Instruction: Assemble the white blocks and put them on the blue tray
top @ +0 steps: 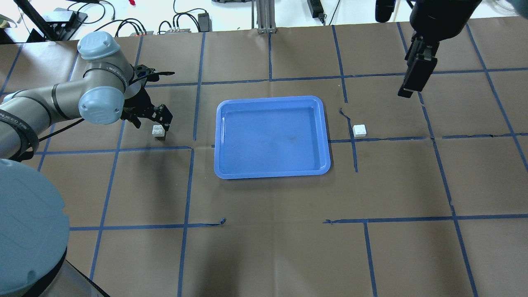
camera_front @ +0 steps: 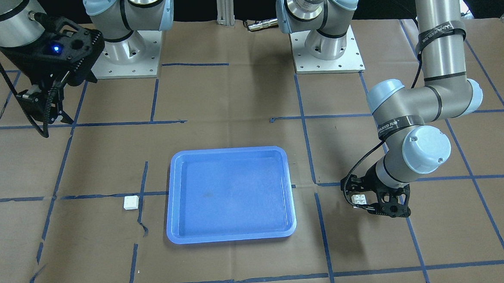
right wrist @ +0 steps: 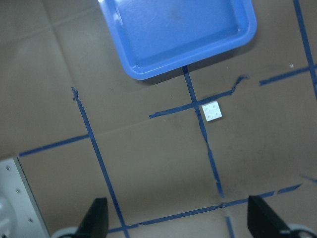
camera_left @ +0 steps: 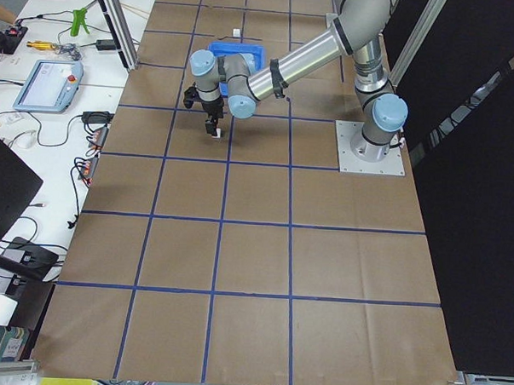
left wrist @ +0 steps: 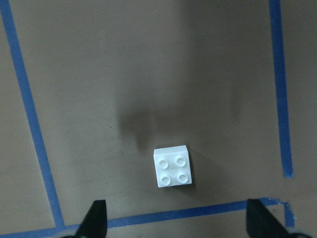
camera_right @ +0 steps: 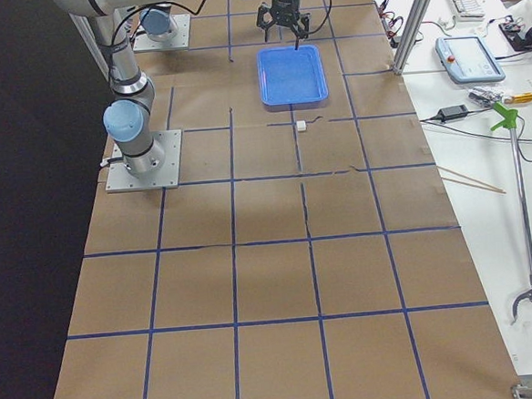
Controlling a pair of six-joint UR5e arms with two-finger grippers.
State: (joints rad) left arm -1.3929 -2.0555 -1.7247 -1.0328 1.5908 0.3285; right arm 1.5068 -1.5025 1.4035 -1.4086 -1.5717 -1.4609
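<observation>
Your left gripper [left wrist: 179, 219] hangs wide open over one block [left wrist: 172, 166] on the table [top: 264, 247] left of the tray [top: 272, 175], poised to grasp it, while your right gripper [right wrist: 179, 219], also wide, hovers high beyond the other block [top: 359, 130].

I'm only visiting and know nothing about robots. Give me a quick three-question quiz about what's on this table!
1. True or false: the blue tray holds a white block.
2. The left gripper and the right gripper are both: A) open B) shut.
3. Fill in: ___ white blocks lie outside the tray, the left block and the right block.
Key: 1 false; 2 A; 3 two.
</observation>
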